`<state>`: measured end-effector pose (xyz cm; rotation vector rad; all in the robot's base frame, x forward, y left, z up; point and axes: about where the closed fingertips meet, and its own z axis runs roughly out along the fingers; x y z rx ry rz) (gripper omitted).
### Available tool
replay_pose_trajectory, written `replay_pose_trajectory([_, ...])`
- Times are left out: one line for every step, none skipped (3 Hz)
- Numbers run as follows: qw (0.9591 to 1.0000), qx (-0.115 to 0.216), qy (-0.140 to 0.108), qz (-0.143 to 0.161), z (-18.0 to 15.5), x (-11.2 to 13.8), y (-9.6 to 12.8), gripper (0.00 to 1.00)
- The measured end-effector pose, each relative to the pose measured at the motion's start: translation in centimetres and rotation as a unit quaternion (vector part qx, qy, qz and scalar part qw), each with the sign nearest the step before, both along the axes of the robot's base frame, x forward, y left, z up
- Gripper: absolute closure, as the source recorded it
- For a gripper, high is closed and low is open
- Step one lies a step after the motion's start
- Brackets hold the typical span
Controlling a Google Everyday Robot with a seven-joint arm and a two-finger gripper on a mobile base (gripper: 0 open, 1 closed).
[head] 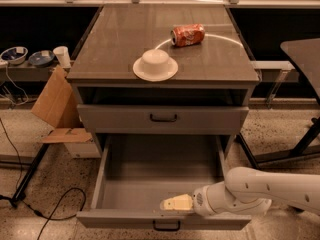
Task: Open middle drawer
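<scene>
A grey metal bench with stacked drawers, seen from above and in front. The middle drawer stands pulled far out of the bench front, below the closed top drawer, so the task looks nearly or fully done. The claw, a cream tip on a white arm reaching in from the bench's right side, sits at the inner edge of the drawer's low front, just above the small black handle. The claw is apart; whether it touches the front edge cannot be made out. The drawer is likely stiff sheet metal on slides: rigid, smooth, not fragile, and light to move with nothing seen inside. The handle at the centre of the front is the natural hold; hooking over the front lip would also serve, and a pull straight out from the bench should keep it from binding. On the bench top lie a red can on its side and an upturned white bowl. Any third drawer is hidden beneath the open one. The gap under the bench top is too dark to read.
</scene>
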<state>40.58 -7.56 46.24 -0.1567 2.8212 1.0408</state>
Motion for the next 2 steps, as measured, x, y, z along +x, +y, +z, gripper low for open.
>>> replay_pose_trajectory([0.9998,-0.007,0.015,-0.011,0.15,-0.43,-0.38,0.00])
replay_pose_trajectory([0.9998,-0.007,0.015,-0.011,0.15,-0.43,-0.38,0.00])
